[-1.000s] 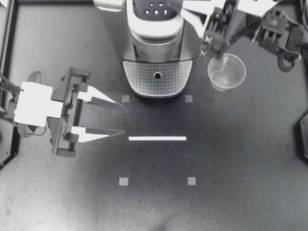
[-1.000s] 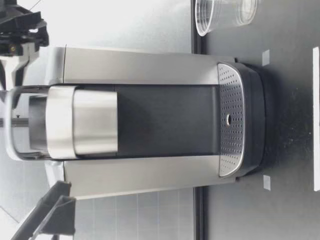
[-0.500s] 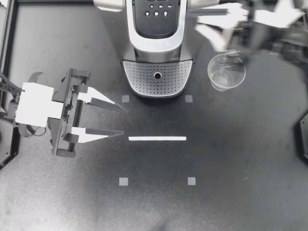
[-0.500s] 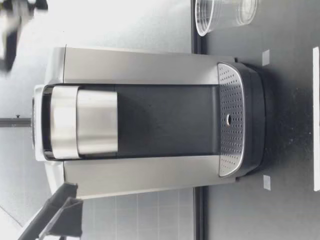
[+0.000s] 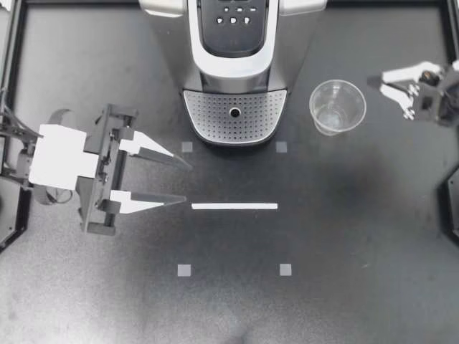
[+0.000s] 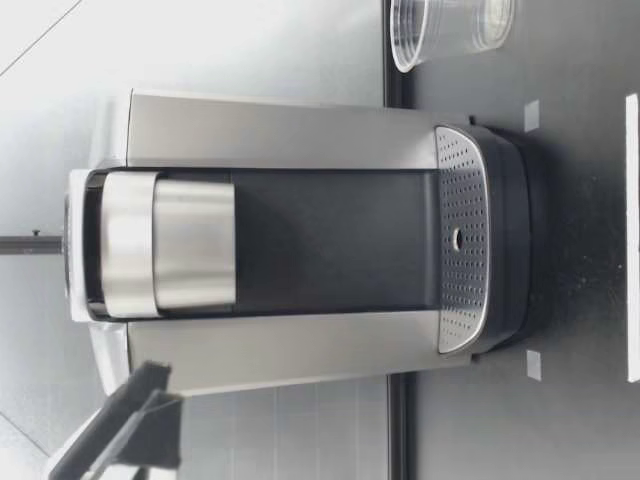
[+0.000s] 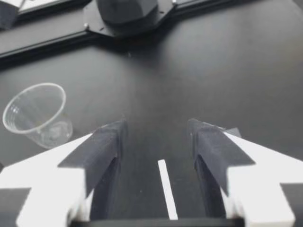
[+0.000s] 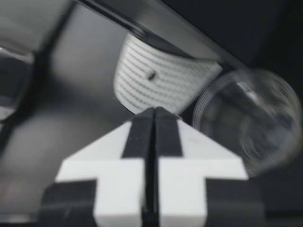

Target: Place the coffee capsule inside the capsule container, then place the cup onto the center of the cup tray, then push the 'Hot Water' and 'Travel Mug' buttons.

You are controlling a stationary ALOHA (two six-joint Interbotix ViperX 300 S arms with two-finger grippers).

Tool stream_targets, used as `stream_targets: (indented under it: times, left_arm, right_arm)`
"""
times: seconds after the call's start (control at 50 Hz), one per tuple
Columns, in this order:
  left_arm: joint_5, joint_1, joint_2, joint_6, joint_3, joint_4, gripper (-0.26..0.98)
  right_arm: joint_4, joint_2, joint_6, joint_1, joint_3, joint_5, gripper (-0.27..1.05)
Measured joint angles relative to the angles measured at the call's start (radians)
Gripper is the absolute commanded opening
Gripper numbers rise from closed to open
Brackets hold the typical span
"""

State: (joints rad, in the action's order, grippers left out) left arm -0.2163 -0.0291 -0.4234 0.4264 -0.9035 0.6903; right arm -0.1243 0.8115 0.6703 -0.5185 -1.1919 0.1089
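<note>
The coffee machine [image 5: 233,43] stands at the table's back middle with its lid down and its buttons [image 5: 234,16] on top. Its perforated cup tray [image 5: 234,115] holds nothing. A clear plastic cup [image 5: 337,106] stands upright on the table right of the tray. My right gripper [image 5: 374,82] is shut and empty, hovering right of the cup. In the right wrist view its gripper [image 8: 154,112] points between the tray [image 8: 161,82] and the cup [image 8: 251,123]. My left gripper [image 5: 186,181] is open and empty, left of the white strip. No capsule shows.
A white tape strip [image 5: 234,206] and small grey squares [image 5: 184,270] mark the table in front of the machine. The left wrist view shows the strip [image 7: 166,194] between the open fingers and the cup [image 7: 35,116] far ahead. A dark arm part [image 6: 120,435] hangs beside the machine's top.
The machine's lid, raised a second ago, is down. My right arm has pulled away from the machine's top to the right, past the cup. My left arm has barely moved.
</note>
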Motion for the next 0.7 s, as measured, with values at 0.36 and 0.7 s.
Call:
stream_targets:
  times: [0.36,0.7]
  left_arm:
    - [-0.017,0.0,0.025,-0.002,0.0,0.002,0.45]
    - [-0.018,0.0,0.041,-0.002,0.0,0.0,0.45]
  right_arm:
    - [0.0,-0.046,0.063,-0.014,-0.084,0.008,0.2]
    - [0.0,-0.146,0.075,-0.069,-0.089,-0.008,0.54]
